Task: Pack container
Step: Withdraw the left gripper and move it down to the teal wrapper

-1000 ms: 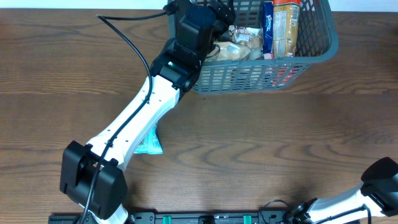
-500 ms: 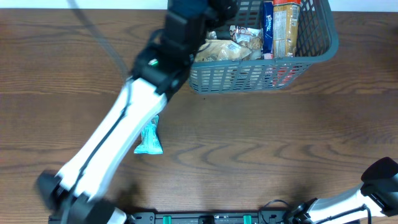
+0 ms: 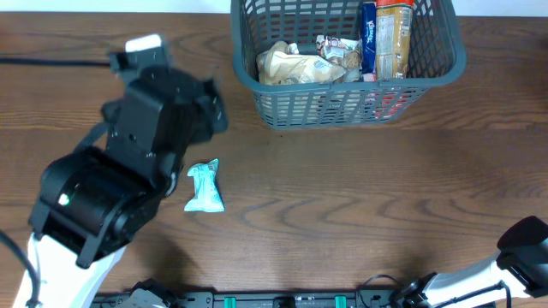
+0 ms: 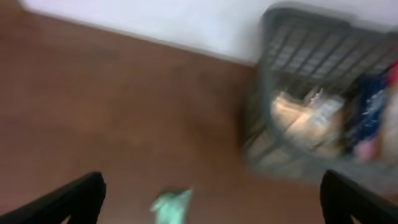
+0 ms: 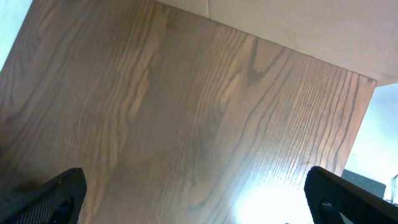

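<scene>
The container (image 3: pixel 445 68) is a dark grey slotted basket at the back of the table. It holds a tan packet (image 3: pixel 291 67), a blue packet (image 3: pixel 368 38) and an orange-yellow packet (image 3: pixel 395 30). A teal snack packet (image 3: pixel 205 186) lies flat on the table, left of and nearer than the basket. My left arm (image 3: pixel 141 150) hovers just left of the teal packet. In the blurred left wrist view, my left gripper (image 4: pixel 211 205) stands open and empty, with the teal packet (image 4: pixel 171 208) low between its fingers and the container (image 4: pixel 311 93) ahead to the right. My right gripper (image 5: pixel 198 199) is open over bare wood.
The dark wooden table (image 3: pixel 360 197) spreads out in front of the basket. My right arm (image 3: pixel 522 248) rests at the front right corner. A black rail (image 3: pixel 282 299) runs along the front edge. A pale wall (image 4: pixel 155 18) lies beyond the table's far edge.
My left arm has pulled out of the basket and swung left and toward the front. Its jaws have opened, and the tan packet now lies uncovered in the basket. The right arm has not moved.
</scene>
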You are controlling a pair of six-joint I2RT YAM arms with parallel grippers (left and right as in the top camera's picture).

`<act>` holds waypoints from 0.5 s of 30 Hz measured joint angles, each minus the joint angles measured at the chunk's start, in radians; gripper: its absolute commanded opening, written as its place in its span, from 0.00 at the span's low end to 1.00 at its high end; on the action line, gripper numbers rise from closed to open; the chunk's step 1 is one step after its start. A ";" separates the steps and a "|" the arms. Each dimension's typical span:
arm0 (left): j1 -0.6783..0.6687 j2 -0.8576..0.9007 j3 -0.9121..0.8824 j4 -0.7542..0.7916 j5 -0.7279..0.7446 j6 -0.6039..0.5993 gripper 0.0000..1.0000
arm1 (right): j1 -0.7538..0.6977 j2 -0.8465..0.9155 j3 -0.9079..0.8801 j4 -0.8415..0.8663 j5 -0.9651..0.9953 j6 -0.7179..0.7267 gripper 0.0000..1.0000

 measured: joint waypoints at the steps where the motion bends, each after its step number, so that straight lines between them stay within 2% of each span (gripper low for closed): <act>1: 0.000 -0.002 0.000 -0.042 -0.003 -0.001 1.00 | 0.000 0.000 0.000 0.000 0.000 0.000 0.99; 6: 0.000 0.008 -0.009 -0.209 -0.008 -0.001 1.00 | 0.000 0.000 0.000 0.000 0.000 0.000 0.99; 9: 0.000 0.019 -0.056 -0.256 -0.007 -0.002 1.00 | 0.000 0.000 0.000 0.000 0.000 0.000 0.99; 15: 0.000 0.055 -0.261 -0.172 0.023 -0.005 1.00 | 0.000 0.000 0.000 -0.001 0.000 0.000 0.99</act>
